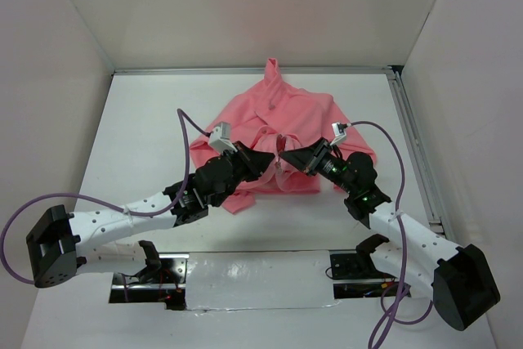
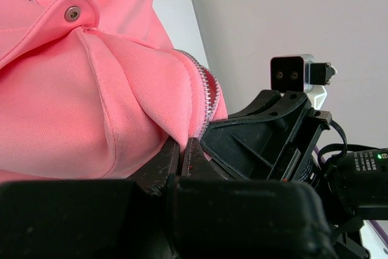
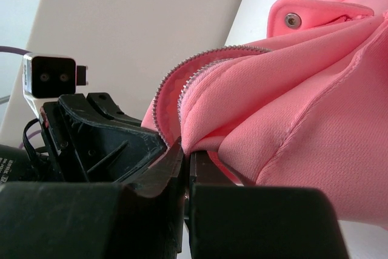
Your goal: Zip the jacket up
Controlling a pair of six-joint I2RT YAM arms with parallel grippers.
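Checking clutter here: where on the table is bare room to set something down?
Bare table left of the jacket up to the left wall, and right of it up to the rail. Crowded: the near middle, where the left gripper and right gripper pinch the jacket's front.

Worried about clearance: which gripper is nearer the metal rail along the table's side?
Right. The right gripper, shut on the jacket by its zipper, sits between the rail and the left gripper, which pinches the jacket just beyond it.

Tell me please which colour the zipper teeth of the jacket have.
Pale silvery grey, against the salmon-pink jacket; the right wrist view shows the zipper teeth best.
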